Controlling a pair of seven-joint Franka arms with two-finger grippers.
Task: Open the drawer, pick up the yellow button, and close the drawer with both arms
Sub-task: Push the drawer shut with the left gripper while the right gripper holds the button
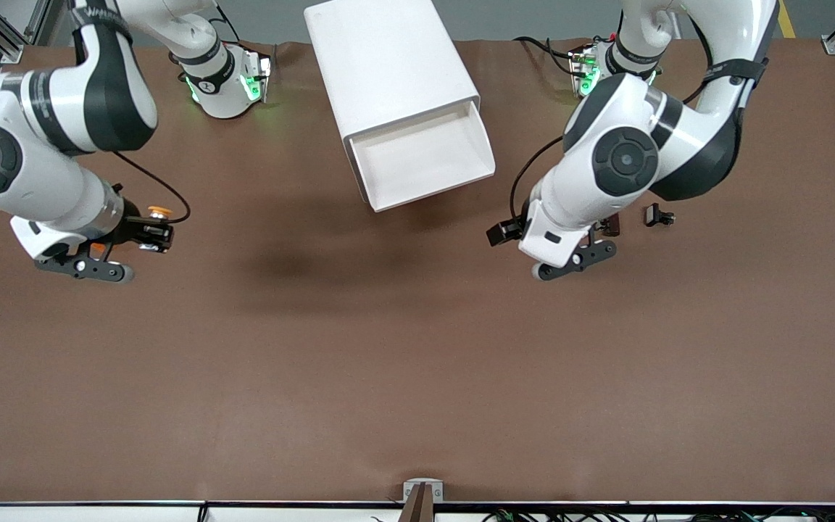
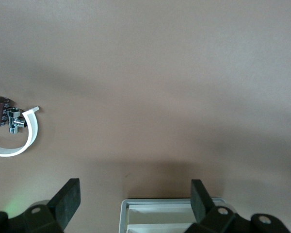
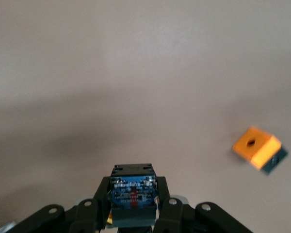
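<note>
Barely any legible text: the black strap on the right arm [image 1: 62, 138] near the top of the front view carries white lettering, cut off and tilted, reads roughly "WAN…". The blue circuit board [image 3: 133, 187] in the right wrist view has white print, too small to read. Nothing readable on the cabinet [image 1: 388, 80].

We see a wide bare stretch of brown table [image 1: 417, 377] nearer the front camera, free for either gripper. The white cabinet [image 1: 388, 65] with its open drawer [image 1: 425, 156] blocks the middle. A small clip [image 1: 659, 215] lies at the left arm's end, an orange block [image 3: 257, 147] at the right arm's.
</note>
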